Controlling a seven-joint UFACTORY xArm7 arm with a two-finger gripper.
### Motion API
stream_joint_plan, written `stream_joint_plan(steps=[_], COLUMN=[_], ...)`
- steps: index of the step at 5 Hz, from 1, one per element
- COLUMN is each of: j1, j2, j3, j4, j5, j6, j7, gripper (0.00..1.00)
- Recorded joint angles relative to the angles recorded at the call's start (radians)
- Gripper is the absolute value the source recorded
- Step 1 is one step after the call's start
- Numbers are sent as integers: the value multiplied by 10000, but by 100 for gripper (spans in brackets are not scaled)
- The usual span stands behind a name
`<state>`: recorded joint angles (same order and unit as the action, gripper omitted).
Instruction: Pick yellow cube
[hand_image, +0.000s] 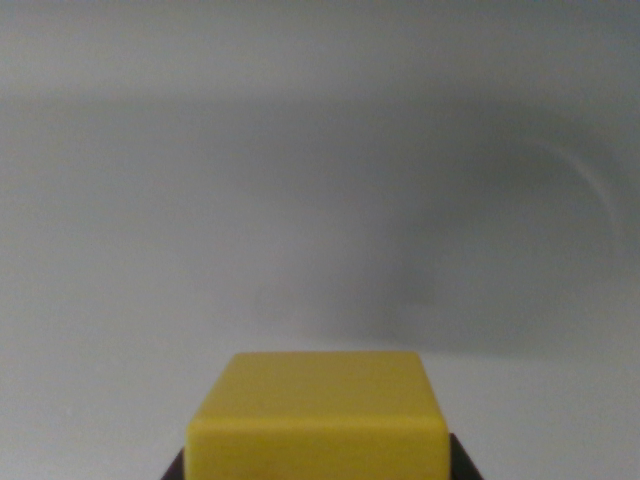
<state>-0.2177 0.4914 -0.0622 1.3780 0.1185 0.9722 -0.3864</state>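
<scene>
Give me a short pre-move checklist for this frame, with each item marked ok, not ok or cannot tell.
1. Yellow cube in view: ok, at the bottom centre of the wrist view.
2. Cube centred left to right: ok, roughly.
3. Cube upright and level: ok, top face looks flat.
4. Hand closed on cube: cannot tell; only dark slivers show at its lower corners.
5. Cube lifted off the pale surface: cannot tell.
6. Nothing else near the cube: ok, only a blurred pale background.

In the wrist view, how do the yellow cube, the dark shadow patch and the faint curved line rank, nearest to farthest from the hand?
1. Yellow plastic cube, bottom centre, closest.
2. Soft dark shadow patch, middle right.
3. Faint pale curved line, upper right, farthest.
</scene>
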Motion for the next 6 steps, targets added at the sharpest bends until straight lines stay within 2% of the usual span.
stream_joint_plan(steps=[1,2,3,4,5,6], j1=[0,0,0,0,0,0], j2=[-134,-134,-278,-278,-422,-422], j3=[-10,-10,-20,-20,-31,-31], j4=[273,273,566,566,861,861], j5=[-24,-24,-50,-50,-75,-75], j6=[405,405,840,840,1279,1279], j7=[35,35,72,72,110,110], gripper=[100,100,100,100,100,100])
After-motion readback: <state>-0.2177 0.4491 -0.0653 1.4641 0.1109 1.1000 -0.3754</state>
